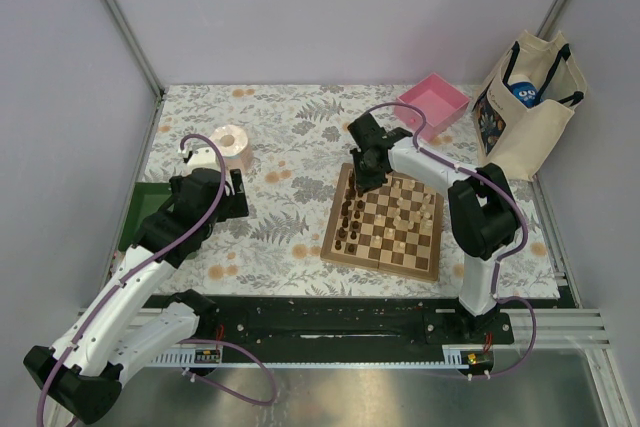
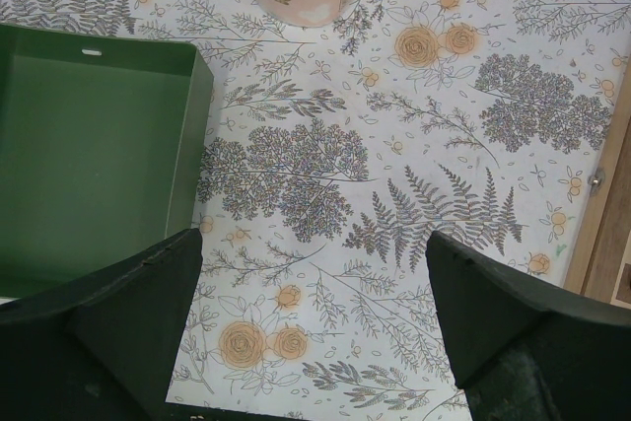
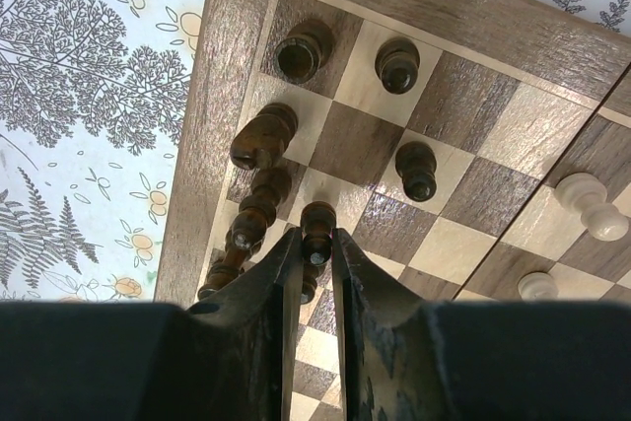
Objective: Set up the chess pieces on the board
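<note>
A dark brown wooden chessman [image 3: 316, 216] is pinched by the right gripper [image 3: 315, 242] over the square chequered wooden board [image 3: 225, 66] (left gripper [image 2: 314, 244] gapes empty beside it). Upright placement on its square seems called for.

Left arm [image 1: 120, 297] reaches forward from its base along the left side, elbow raised. Left gripper [image 2: 311, 248] faces downward, jaws wide apart, nothing between them. Right arm [image 1: 480, 217] rises from its base, folds at the elbow and extends leftward. Right gripper [image 3: 315, 248] points down, fingers [image 3: 276, 283] nearly together, apparently pinching the head of a dark chess piece [image 3: 317, 216].
</note>
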`<state>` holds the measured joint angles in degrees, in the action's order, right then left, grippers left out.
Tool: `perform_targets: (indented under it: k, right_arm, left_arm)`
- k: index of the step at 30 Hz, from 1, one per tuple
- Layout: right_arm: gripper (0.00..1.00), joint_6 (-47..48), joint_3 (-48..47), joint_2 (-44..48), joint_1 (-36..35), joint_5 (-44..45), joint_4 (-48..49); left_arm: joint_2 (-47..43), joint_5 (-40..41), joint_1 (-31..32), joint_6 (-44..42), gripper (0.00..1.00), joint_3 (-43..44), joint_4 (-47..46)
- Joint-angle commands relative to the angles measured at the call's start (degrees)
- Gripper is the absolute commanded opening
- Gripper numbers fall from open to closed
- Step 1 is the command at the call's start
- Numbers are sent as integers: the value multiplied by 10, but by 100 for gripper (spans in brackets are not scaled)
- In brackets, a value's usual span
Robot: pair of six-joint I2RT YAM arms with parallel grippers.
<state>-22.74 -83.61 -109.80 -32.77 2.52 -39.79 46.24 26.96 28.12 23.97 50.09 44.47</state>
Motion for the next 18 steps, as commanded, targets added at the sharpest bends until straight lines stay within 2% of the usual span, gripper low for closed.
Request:
perform_targets:
  k: [1,11,18]
  right_arm:
    - [27,2,-5,-9,-7,16,-7]
    - [29,5,-16,-16,-6,6,-9]
    - [34,13,-24,14,-6,5,-10]
  left_arm:
    - [-3,-7,-3,-5,99,-3,-8]
    - [1,-7,-3,-4,99,-3,-8]
    - [3,-7,-3,-5,99,-3,-9]
